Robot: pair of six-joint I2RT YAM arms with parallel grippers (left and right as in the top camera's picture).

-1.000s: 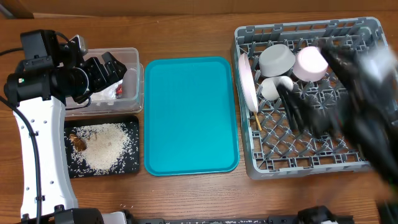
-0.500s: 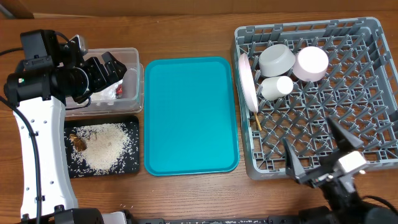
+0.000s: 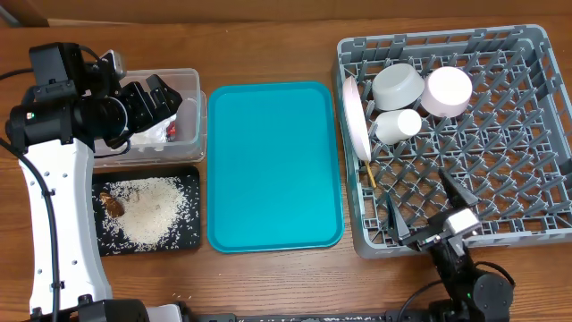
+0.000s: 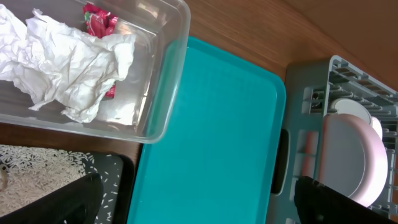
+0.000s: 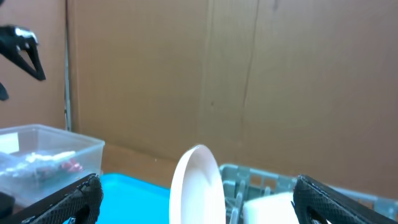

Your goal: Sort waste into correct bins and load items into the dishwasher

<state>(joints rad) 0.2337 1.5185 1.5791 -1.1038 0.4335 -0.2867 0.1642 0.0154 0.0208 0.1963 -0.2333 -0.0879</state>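
Note:
The grey dish rack (image 3: 500,134) holds the pale pink plate (image 3: 354,112) on edge at its left side, the grey bowl (image 3: 398,85), the pink bowl (image 3: 446,90), the white cup (image 3: 397,124) and the chopsticks (image 3: 368,171). The clear tub (image 3: 189,125) holds the white napkin (image 4: 68,68) and the red wrapper (image 4: 98,20). The black tray (image 3: 183,234) holds food scraps (image 3: 113,205) and rice crumbs (image 3: 152,212). My left gripper (image 3: 161,100) is open and empty over the tub. My right gripper (image 3: 431,209) is open and empty, above the rack's near edge.
A large flat teal tray (image 3: 273,165) lies between the bins and the rack. A brown cardboard wall (image 5: 217,74) stands behind the table. The left arm's white body (image 3: 58,224) stands along the left edge.
My right arm has pulled back from over the rack toward the table's near edge and lowered, gripper open. The left arm has not moved.

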